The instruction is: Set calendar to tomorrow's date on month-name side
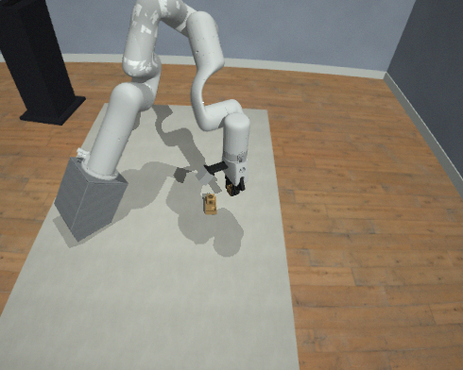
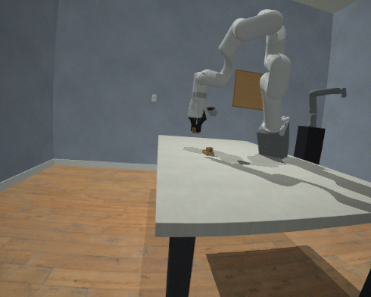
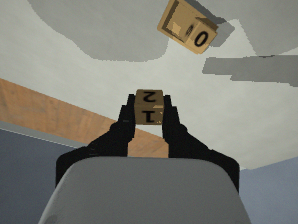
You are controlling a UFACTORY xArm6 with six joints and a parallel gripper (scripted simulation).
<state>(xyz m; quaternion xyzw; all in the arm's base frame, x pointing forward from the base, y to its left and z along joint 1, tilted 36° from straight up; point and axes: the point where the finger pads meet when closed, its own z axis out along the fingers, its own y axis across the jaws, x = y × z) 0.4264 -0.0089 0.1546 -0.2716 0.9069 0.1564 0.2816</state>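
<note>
The small wooden tray point(image 1: 211, 210) point(image 2: 206, 153) point(image 3: 176, 26) lies on the table. One wooden cube point(image 1: 211, 196) point(image 2: 210, 149) point(image 3: 202, 38) stands in one end of it; a 0 and a second, unclear digit show on it in the wrist view. The tray's other half is empty. My gripper point(image 1: 233, 189) point(image 2: 195, 129) point(image 3: 149, 104) is shut on the other cube point(image 3: 149, 97), holding it in the air above the table, off to one side of the tray. In the wrist view, this cube shows a 2 and a 1, both upside down. Its other faces are hidden.
The grey table top point(image 1: 150, 293) point(image 2: 215, 189) carries the arm's grey base block point(image 1: 91, 205) point(image 2: 272, 145), well away from the tray. The table's side edge is beyond the gripper. Shadows of the arm fall around the tray.
</note>
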